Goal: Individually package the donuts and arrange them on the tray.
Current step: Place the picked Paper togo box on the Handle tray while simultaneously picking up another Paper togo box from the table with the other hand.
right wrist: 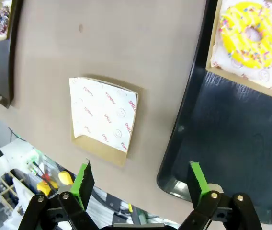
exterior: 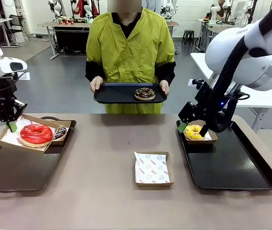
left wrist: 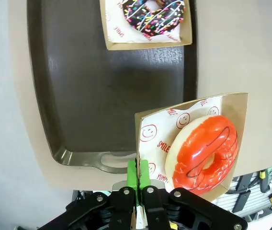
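My left gripper (exterior: 10,125) (left wrist: 138,176) is shut on the corner of a cardboard tray (left wrist: 153,129) that holds the glossy red donut (exterior: 36,134) (left wrist: 205,153), tilted over the left black tray (exterior: 16,172). A dark chocolate sprinkled donut (exterior: 61,132) (left wrist: 153,14) lies in its own cardboard tray on that black tray. The yellow-sprinkled donut (exterior: 194,132) (right wrist: 251,33) sits in a cardboard tray on the right black tray (exterior: 236,167) (right wrist: 232,139). My right gripper (exterior: 192,128) (right wrist: 141,175) hangs open well short of that donut, holding nothing.
An empty cardboard tray (exterior: 153,168) (right wrist: 102,115) with printed white paper lies mid-table. Across the table a person holds a black tray (exterior: 112,93) with a chocolate donut (exterior: 144,93) on it. A white table stands at the far right.
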`<state>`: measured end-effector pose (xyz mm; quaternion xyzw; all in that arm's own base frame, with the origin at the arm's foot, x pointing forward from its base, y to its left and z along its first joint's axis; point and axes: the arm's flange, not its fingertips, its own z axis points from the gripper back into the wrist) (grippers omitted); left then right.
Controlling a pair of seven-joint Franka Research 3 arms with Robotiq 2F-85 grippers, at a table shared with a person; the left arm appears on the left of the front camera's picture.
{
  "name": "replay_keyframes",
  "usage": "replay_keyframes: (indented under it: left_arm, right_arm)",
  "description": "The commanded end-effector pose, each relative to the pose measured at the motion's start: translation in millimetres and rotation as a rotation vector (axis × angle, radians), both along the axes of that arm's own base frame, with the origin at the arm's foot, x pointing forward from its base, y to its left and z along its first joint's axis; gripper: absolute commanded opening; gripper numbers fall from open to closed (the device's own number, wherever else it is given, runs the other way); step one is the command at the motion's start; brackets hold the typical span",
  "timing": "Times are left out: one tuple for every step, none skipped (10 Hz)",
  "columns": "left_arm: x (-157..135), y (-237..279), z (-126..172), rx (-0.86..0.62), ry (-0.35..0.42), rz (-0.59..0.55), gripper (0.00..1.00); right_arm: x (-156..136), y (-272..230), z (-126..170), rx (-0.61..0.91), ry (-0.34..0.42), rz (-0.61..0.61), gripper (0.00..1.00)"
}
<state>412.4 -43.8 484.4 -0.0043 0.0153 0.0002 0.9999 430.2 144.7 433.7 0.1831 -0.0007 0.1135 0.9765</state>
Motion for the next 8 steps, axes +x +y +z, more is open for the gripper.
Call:
replay_keyframes:
  left_arm:
    - [-5.7, 6.0, -6.4, 0.000, -0.033, 0.004, 0.01]
    - [0.0, 0.0, 0.0, 0.000, 0.000, 0.000, 0.01]
    - [0.0, 0.0, 0.0, 0.000, 0.000, 0.000, 0.01]
    - [0.0, 0.0, 0.0, 0.000, 0.000, 0.000, 0.01]
    - [0.0, 0.0, 0.0, 0.000, 0.000, 0.000, 0.01]
    - [0.0, 0.0, 0.0, 0.000, 0.000, 0.000, 0.01]
    - [0.0, 0.0, 0.0, 0.000, 0.000, 0.000, 0.01]
    - [0.0, 0.0, 0.0, 0.000, 0.000, 0.000, 0.01]
  right_arm:
    - [0.7, -4.6, -1.1, 0.019, 0.010, -0.024, 1.00]
    - [0.0, 0.0, 0.0, 0.000, 0.000, 0.000, 1.00]
    - [0.0, 0.0, 0.0, 0.000, 0.000, 0.000, 1.00]
    - [0.0, 0.0, 0.0, 0.000, 0.000, 0.000, 1.00]
    - [0.0, 0.0, 0.0, 0.000, 0.000, 0.000, 1.00]
    - [0.0, 0.0, 0.0, 0.000, 0.000, 0.000, 1.00]
    - [0.0, 0.0, 0.0, 0.000, 0.000, 0.000, 1.00]
    - [0.0, 0.0, 0.0, 0.000, 0.000, 0.000, 1.00]
